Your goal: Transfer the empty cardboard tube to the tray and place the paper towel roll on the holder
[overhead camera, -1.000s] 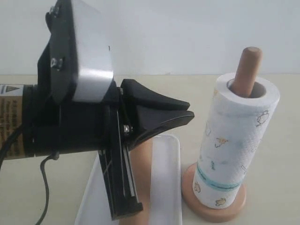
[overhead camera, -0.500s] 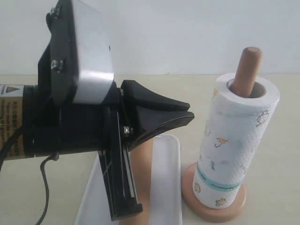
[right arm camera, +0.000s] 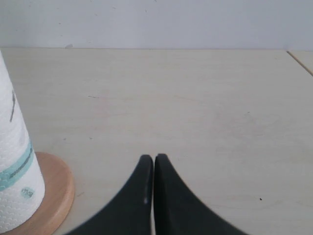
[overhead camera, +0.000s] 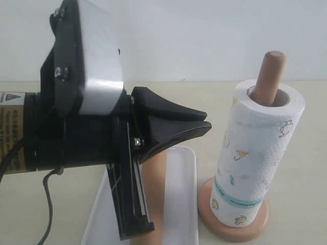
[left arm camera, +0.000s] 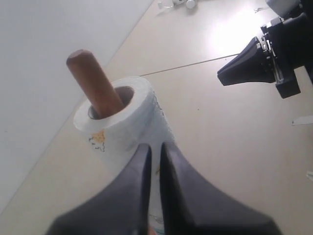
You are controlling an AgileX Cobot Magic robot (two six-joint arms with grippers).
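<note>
White embossed paper towel roll [overhead camera: 258,158] threaded over smooth wooden holder [overhead camera: 269,76], sitting on its round disc base on matte beige desk [right arm camera: 195,98]. Brown cardboard tube [overhead camera: 156,190] lying in glossy white tray [overhead camera: 184,204] beside holder. Black tapered left gripper [left arm camera: 155,147] nearly pressed together, empty, near roll. Right gripper [right arm camera: 153,159] pressed together, empty.

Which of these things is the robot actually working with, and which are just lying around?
Part of the job:
paper towel roll
wooden holder
white tray
cardboard tube

Just lying about:
small pale bits far off, too small to identify
</note>
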